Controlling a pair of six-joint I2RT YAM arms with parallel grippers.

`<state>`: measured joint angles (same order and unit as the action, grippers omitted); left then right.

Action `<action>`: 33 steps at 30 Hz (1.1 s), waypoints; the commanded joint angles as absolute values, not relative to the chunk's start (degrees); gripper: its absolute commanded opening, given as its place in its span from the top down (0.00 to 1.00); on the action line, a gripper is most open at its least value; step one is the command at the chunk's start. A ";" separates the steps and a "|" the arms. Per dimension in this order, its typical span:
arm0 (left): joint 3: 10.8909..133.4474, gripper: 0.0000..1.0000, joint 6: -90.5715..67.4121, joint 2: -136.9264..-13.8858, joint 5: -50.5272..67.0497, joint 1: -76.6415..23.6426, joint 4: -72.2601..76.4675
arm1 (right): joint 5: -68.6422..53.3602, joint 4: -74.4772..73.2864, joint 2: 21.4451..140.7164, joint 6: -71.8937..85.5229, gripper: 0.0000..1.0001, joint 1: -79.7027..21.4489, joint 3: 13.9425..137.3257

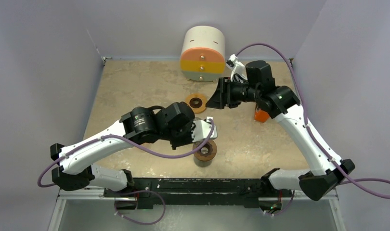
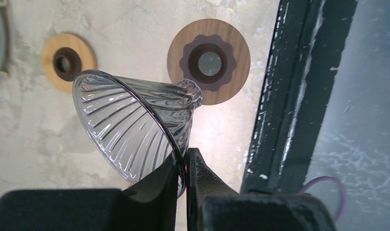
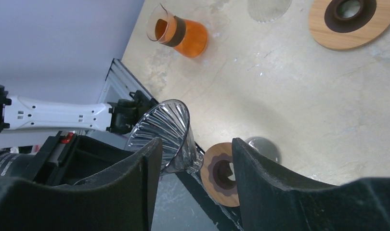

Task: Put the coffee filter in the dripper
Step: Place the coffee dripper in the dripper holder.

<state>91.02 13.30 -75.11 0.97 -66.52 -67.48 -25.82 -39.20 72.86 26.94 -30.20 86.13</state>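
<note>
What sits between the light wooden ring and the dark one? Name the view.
The glass coffee filter, pinched by its rim in the left gripper, hangs above the table there; the top view shows it.

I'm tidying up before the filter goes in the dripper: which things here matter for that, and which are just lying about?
For the job:
- glass coffee filter, pinched at its rim by the left hand
- dark wooden ring, likely its seat
Filter clearly in view.

Lying about:
- light wooden ring
- orange jug
- striped canister
</note>
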 commanded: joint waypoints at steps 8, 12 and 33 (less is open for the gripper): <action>89.09 1.00 31.92 -70.54 -3.51 -71.98 -67.79 | -31.76 -43.20 77.94 24.47 0.48 -33.04 91.44; 89.36 1.00 34.41 -71.27 -4.36 -72.61 -69.33 | -30.56 -44.44 78.87 24.11 0.48 -34.70 92.64; 86.90 1.00 40.25 -70.25 -9.68 -77.60 -70.18 | -24.27 -55.95 86.04 16.88 0.53 -40.73 99.53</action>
